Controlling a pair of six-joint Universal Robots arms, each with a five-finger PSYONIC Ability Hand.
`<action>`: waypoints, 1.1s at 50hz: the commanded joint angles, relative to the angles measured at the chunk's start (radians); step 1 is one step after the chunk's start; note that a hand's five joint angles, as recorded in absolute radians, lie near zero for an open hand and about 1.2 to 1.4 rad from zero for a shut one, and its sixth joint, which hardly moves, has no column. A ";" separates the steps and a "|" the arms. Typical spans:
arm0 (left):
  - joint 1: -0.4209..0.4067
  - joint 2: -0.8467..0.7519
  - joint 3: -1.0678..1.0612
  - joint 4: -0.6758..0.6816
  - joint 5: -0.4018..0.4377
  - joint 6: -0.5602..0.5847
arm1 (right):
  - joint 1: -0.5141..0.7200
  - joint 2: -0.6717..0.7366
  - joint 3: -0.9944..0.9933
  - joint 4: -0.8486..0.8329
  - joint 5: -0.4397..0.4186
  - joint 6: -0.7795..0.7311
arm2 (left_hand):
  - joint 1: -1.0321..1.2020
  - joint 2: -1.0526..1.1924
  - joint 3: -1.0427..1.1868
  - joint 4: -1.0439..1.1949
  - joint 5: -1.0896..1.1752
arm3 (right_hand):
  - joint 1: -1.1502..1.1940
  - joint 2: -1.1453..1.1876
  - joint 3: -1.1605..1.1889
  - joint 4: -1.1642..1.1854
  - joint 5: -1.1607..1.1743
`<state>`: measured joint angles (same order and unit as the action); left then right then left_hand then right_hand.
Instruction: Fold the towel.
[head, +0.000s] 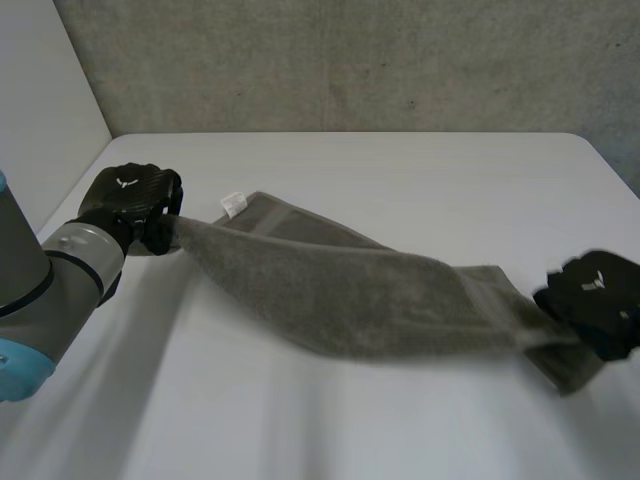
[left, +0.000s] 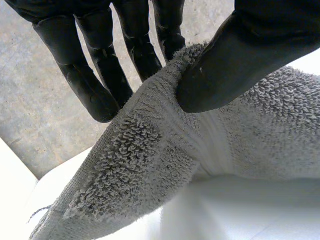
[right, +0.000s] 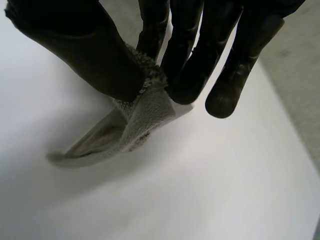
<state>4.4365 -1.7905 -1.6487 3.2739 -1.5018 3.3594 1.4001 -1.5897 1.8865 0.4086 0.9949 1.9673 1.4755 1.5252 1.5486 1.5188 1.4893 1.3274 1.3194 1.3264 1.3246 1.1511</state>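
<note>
Both black hands, left (head: 130, 200) and right (head: 597, 297), pinch opposite ends of the grey terry towel (head: 340, 280), stretched over the white table (head: 400, 170).

Head overlooks table (head: 400, 170) — wrists close (sharing towel (head: 330, 285)).

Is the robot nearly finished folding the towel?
Not yet. The towel already looks doubled into a long strip. Right now the left hand pinches one end and the right hand pinches the other, stretching it over the table. Left to do: bring the ends together and lay it flat.
</note>
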 joint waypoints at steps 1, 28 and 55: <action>-0.011 0.020 -0.019 0.001 0.017 -0.001 | -0.159 -0.016 0.000 0.315 -0.071 -0.314 | -0.079 -0.129 -0.152 -0.123 -0.268 | -0.917 -0.909 -0.915 -0.914 -0.915; -0.031 0.031 -0.005 0.001 0.017 -0.006 | 0.473 0.596 -0.672 -0.097 0.194 0.736 | -0.079 -0.129 -0.152 -0.123 -0.268 | -0.981 -0.973 -0.980 -0.978 -0.979; -0.039 0.028 -0.005 0.020 0.017 -0.008 | 0.545 0.904 -0.908 -0.132 0.333 0.797 | -0.079 -0.129 -0.152 -0.123 -0.268 | -0.221 -0.213 -0.220 -0.218 -0.219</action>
<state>4.3949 -1.7605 -1.6616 3.2860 -1.4849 3.3517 1.9458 -0.6806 0.9723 0.2809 1.3281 2.7911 1.4757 1.5253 1.5488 1.5188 1.4894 0.8310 0.8358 0.8293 0.8309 0.6580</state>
